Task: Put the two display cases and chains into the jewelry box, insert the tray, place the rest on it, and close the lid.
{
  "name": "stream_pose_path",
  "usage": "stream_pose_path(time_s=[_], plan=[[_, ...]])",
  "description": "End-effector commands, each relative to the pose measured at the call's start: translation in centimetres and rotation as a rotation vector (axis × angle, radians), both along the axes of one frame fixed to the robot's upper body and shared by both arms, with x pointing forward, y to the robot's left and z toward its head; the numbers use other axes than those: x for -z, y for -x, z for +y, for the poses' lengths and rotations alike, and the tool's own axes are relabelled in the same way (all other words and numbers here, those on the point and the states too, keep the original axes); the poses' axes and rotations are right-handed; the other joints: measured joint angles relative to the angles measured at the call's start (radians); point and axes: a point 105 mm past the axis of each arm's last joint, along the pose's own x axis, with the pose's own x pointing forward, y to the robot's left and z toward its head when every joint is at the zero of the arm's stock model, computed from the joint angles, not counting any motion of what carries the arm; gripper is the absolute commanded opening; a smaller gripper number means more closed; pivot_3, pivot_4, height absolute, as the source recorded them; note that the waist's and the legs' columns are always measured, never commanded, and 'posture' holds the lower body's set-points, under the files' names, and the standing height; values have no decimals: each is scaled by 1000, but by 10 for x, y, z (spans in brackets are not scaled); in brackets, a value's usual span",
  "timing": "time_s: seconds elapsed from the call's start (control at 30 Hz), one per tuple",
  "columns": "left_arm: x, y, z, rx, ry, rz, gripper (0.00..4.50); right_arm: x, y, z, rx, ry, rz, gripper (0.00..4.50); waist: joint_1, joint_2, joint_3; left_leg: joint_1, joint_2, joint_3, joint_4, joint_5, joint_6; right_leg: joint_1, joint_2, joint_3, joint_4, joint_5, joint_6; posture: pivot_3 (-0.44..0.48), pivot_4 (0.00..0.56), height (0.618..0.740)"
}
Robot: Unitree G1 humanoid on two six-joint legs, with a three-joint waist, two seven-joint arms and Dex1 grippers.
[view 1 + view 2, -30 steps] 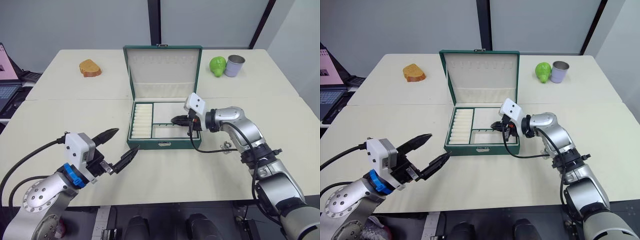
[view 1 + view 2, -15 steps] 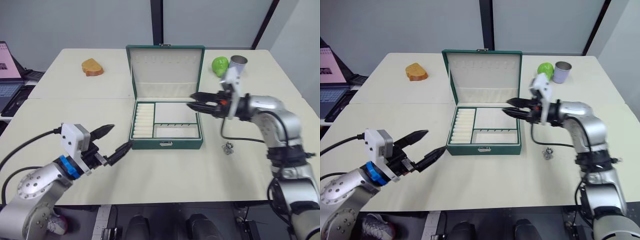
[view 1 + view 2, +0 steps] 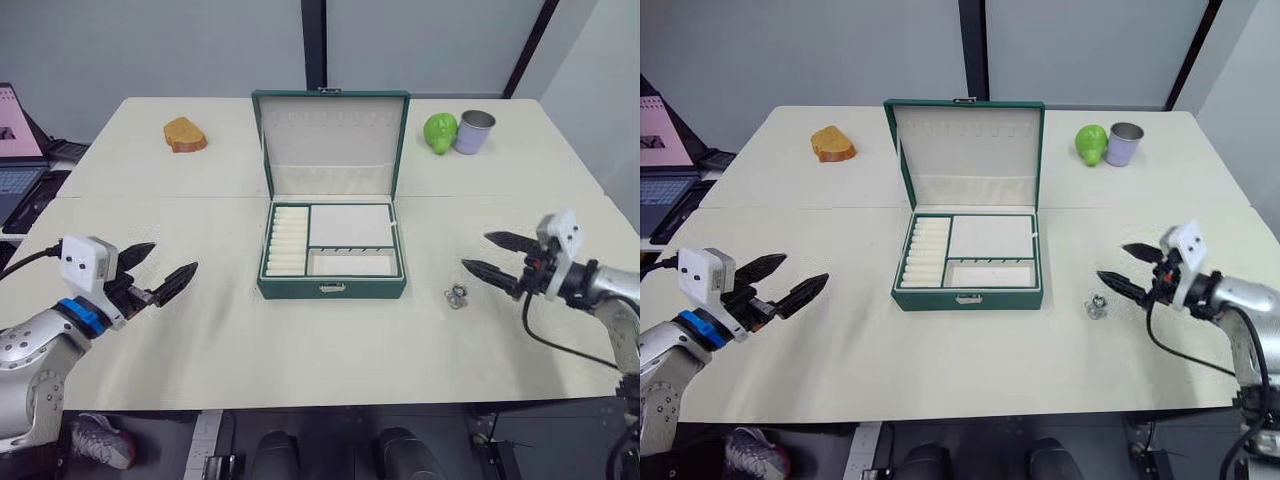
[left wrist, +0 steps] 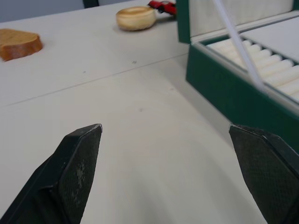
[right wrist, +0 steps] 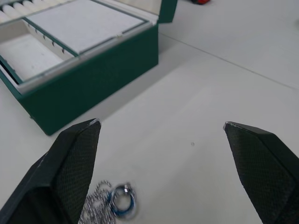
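While the jewelry box (image 3: 333,265) is sitting open mid-table with its lid (image 3: 331,140) standing upright at the back, both arms are hanging out wide of it. The tray (image 3: 335,241) is lying seated in the box, ribbed ring rolls on the robot's left, flat cream sections on the right. No display cases showing on the table.

The left gripper (image 3: 158,272) is hovering above the table well to the left of the box, fingers spread wide, gripping nothing. The left wrist view is looking past its fingers (image 4: 70,175) at bare table and the box's green side.

The right gripper (image 3: 492,255) is hovering to the right of the box, fingers also spread wide, nothing in them. The rings (image 3: 456,296) and chain, a small silvery cluster, are lying on the table between the box and that gripper, just off the box's front right corner and near the fingertips, not touching either.

Sitting at the far side of the table: a piece of bread (image 3: 185,135) on the left, a green pear (image 3: 438,131) touching a metal cup (image 3: 471,131) on the right. A laptop (image 3: 18,150) is sitting off the table's left edge.
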Motion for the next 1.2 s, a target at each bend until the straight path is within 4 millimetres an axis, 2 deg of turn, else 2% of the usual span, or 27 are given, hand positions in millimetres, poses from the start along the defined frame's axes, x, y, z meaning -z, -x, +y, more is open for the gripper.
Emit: stream_pose_path(time_s=[0.03,0.17,0.3,1.2], plan=[[0,-3,3,-10,-52,-32,4500,-1,2,-15,54,-16,-47,4474,1,0,0,0,0,0,0,0,0,0,0,0,0,0,0,0,150,740],[11,1,6,-16,-46,-12,4500,19,3,-32,139,-16,-20,4474,1,0,0,1,0,0,0,0,0,1,0,0,1,0,0,0,150,740],[19,5,11,-38,-53,4,4500,27,1,-42,189,-30,-21,4474,-1,0,0,1,0,0,0,0,0,1,0,0,0,0,0,0,150,740],[26,6,9,-77,-30,2,4500,25,-6,-42,183,-27,-23,4474,0,0,0,2,0,0,0,0,0,3,0,-1,0,0,0,0,150,740]])
